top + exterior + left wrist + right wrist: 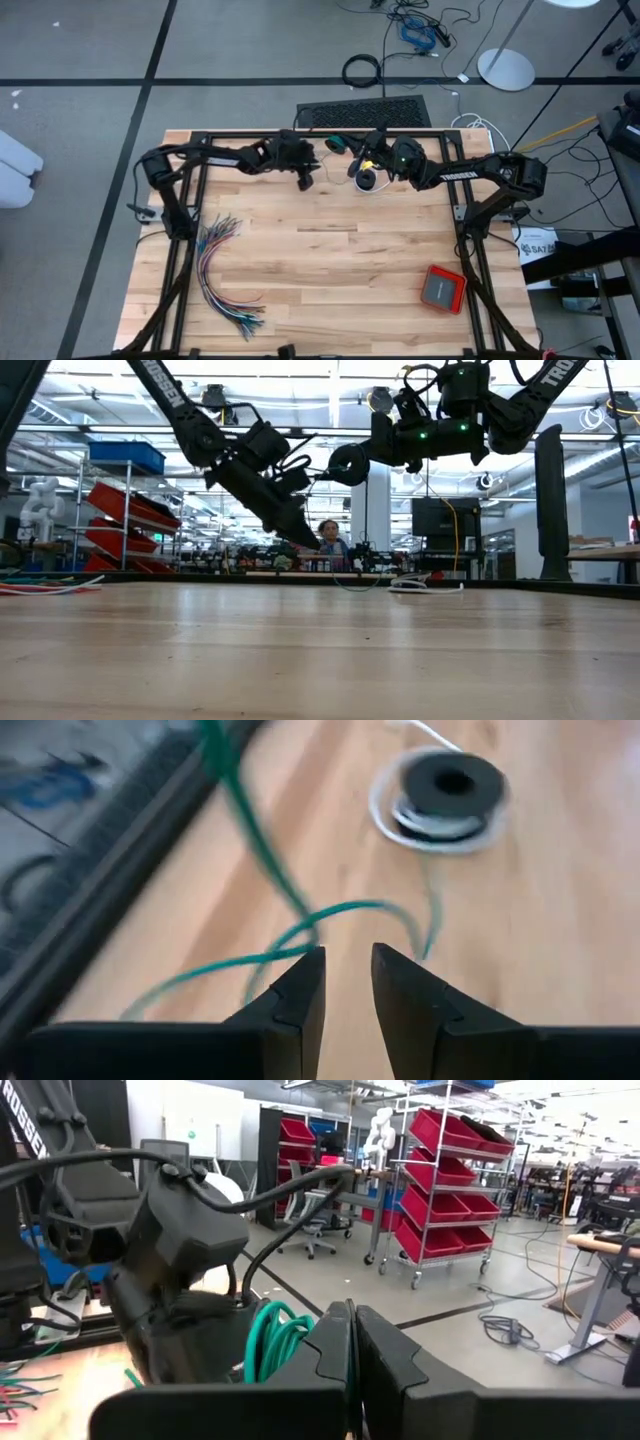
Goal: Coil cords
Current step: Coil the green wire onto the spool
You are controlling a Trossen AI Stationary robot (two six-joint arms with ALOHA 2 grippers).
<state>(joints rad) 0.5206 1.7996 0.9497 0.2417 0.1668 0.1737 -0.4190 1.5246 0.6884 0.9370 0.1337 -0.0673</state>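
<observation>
Robotics lab on an open industrial floor

A wooden table (330,260) in a black frame stands on a smooth grey floor with loose cables (415,30) lying beyond its far edge. Beyond the table are metal shelving racks with red bins (445,1205), a small white robot arm (35,505) at the far left, workbenches, overhead strip lights, and a seated person (330,540) far off.

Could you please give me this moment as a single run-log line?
left gripper: open, above teal cord | right gripper: shut, raised, teal coil at it | black spool with white cord: on table
</observation>
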